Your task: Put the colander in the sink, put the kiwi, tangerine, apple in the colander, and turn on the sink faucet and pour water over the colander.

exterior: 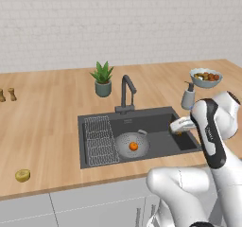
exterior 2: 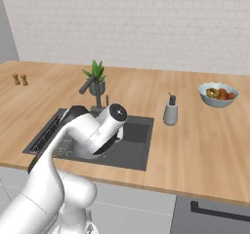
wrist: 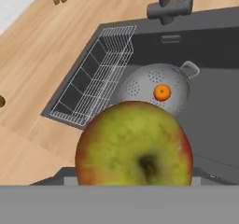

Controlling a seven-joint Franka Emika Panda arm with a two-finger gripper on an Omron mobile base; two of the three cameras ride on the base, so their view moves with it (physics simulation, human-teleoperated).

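The jaws are clamped on the apple (wrist: 134,143), a round, smooth-skinned fruit showing mottled green-yellow with red blush at its edges and a dark stem dimple; it sits large in the lower middle of the hand view, over the near rim of the sink (exterior: 182,143). In the left base view the gripper (exterior: 178,128) hangs above the right part of the dark grey rectangular basin. The colander (exterior: 125,145), a round bowl of finely perforated grey metal with a small loop handle, stands in the sink's middle, just beside the wire grid rack (exterior: 100,141) at the left end. The tangerine (exterior: 133,146), small, bright orange and round, lies inside the colander. The kiwi (exterior: 22,175), olive-yellow and rounded, rests on the pale wooden bench (exterior: 47,122) near its front edge, well apart from the sink. The sink faucet (exterior: 126,94), dark metal with an angular bent spout, rises behind the basin
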